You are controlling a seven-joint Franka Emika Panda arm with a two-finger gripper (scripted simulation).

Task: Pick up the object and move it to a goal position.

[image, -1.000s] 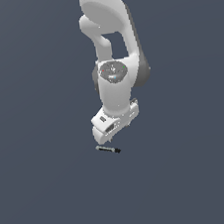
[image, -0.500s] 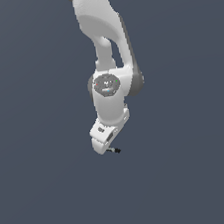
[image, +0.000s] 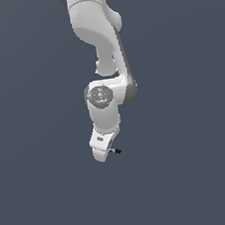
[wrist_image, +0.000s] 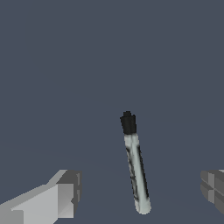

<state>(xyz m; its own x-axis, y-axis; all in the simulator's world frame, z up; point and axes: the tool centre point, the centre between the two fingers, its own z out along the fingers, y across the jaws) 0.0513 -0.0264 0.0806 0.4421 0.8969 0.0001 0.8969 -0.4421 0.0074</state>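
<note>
The object (wrist_image: pixel 134 170) is a thin light grey stick with a black cap, lying flat on the dark grey floor. In the wrist view it lies between my two fingers (wrist_image: pixel 61 197), nearer the middle of the gap, touching neither. My gripper (wrist_image: pixel 140 190) is open and straddles the shaft's grey end. In the exterior view the white gripper (image: pixel 103 150) hangs low over the floor and hides most of the object (image: pixel 117 151); only its black end shows at the hand's right side.
The white arm (image: pixel 98 46) rises straight above the hand. Plain dark grey floor (image: pixel 193 174) lies all around, with no other objects or edges in view.
The hand has come down over the object, covering most of it in the exterior view. The object has stayed where it was.
</note>
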